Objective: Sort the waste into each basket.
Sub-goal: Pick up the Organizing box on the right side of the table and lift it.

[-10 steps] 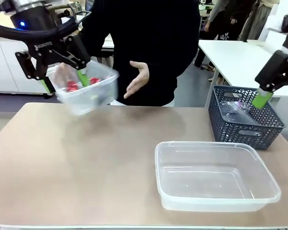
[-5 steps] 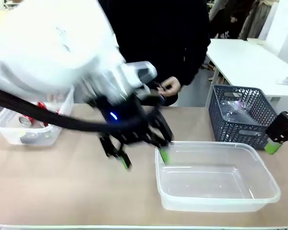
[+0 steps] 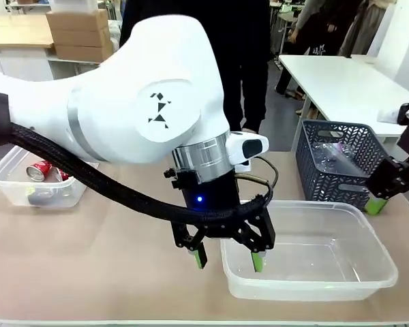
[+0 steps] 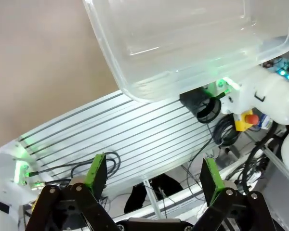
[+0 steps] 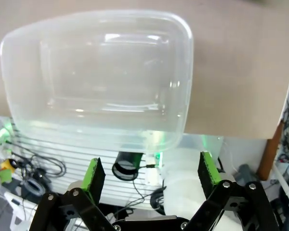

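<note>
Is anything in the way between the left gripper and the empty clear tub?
Nothing visible. The open left gripper hangs at the near left corner of the empty see-through plastic tub.

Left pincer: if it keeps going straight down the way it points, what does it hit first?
Probably the near-left rim of the empty tub: the open left pincer straddles that corner, one finger inside, one outside. Depth is uncertain.

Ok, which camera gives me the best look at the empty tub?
The right wrist view: the whole empty tub shows from above, nothing in the way. In the front view the left gripper straddles its near left corner. The left wrist view catches only one end.
</note>
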`<state>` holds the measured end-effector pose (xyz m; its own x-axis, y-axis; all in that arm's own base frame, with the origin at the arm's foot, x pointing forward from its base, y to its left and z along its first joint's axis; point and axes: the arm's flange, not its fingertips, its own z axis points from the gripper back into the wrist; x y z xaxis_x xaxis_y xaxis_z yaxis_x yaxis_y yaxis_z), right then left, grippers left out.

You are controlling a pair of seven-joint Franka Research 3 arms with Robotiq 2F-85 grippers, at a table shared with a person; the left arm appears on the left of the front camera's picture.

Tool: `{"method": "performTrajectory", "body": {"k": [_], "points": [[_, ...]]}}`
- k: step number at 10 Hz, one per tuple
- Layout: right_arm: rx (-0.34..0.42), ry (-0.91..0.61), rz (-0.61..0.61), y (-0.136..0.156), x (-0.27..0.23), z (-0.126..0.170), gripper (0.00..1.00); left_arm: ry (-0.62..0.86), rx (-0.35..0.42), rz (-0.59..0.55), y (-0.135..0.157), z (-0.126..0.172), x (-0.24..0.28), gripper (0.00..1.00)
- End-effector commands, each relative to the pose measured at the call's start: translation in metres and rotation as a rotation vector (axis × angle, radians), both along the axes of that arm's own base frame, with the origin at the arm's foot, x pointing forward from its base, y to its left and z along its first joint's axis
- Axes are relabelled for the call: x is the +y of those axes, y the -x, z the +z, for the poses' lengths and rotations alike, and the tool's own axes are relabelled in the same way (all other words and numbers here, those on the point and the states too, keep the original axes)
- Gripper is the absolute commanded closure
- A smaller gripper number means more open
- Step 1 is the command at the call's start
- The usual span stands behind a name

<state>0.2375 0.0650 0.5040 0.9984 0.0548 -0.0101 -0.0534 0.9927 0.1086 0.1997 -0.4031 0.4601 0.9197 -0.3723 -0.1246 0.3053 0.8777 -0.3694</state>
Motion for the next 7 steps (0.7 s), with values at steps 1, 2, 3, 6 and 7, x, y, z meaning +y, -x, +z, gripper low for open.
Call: {"method": "performTrajectory", "body": {"k": [1,2,3,6,7], "points": [[0.005,0.0,-0.002,-0.004,0.0,-0.003,0.0,-0.017,0.0,-0.016,0.003,-0.006,-0.003,0.0],[0.042,0.097,0.08,-0.015,0.005,-0.031,0.0,-0.089,-0.059,0.082,0.004,-0.022,-0.015,0.0],[0.108,0.141,0.113,-0.023,-0.004,-0.066,0.0,-0.125,-0.063,0.144,0.003,-0.043,-0.023,0.0],[0.24,0.141,0.15,-0.021,-0.02,-0.154,0.0,-0.218,-0.082,0.261,-0.016,-0.076,-0.038,0.0],[0.299,0.113,0.132,-0.017,-0.03,-0.182,0.0,-0.217,-0.1,0.306,-0.023,-0.082,-0.039,0.0]]}}
